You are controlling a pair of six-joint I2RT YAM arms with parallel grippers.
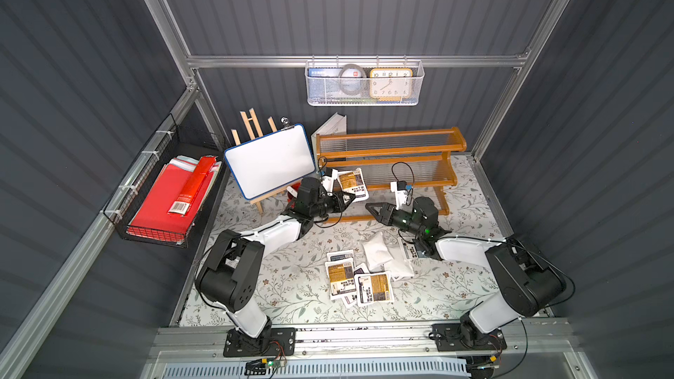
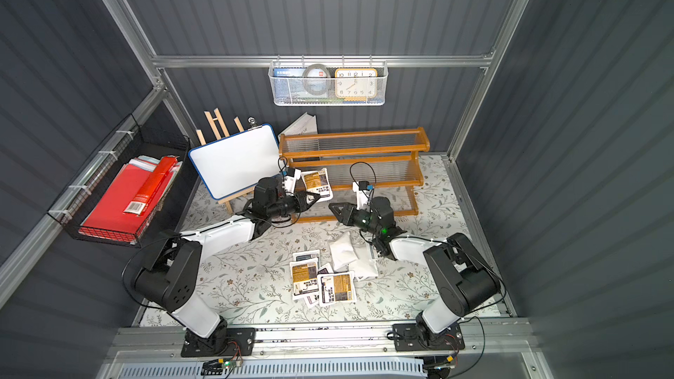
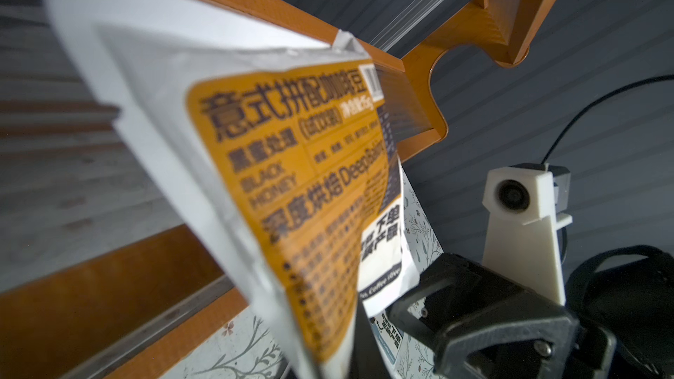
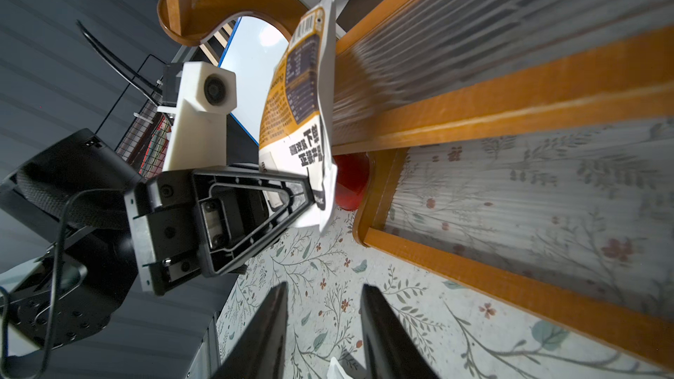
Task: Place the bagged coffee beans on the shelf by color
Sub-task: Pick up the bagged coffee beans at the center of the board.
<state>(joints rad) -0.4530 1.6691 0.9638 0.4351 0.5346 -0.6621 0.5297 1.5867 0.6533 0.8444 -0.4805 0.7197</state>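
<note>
My left gripper (image 1: pixel 351 196) is shut on the lower edge of an amber-labelled coffee bean bag (image 1: pixel 352 183), seen close up in the left wrist view (image 3: pixel 291 176). The bag is held in front of the left end of the orange-brown shelf (image 1: pixel 390 139), at its middle tier. My right gripper (image 1: pixel 369 208) hovers open and empty in front of the lowest tier, and its dark fingers (image 4: pixel 271 326) frame bare floral cloth. Several more bags (image 1: pixel 359 275) lie in a loose pile on the table; some show amber labels (image 1: pixel 374 288), others white backs (image 1: pixel 375 251).
A whiteboard on an easel (image 1: pixel 270 162) stands just left of the shelf, with a white book (image 1: pixel 333 125) behind it. A red round object (image 4: pixel 346 184) sits by the shelf's left foot. The black wire basket (image 1: pixel 171 198) holds red folders. A white mesh basket (image 1: pixel 363 83) hangs on the back wall.
</note>
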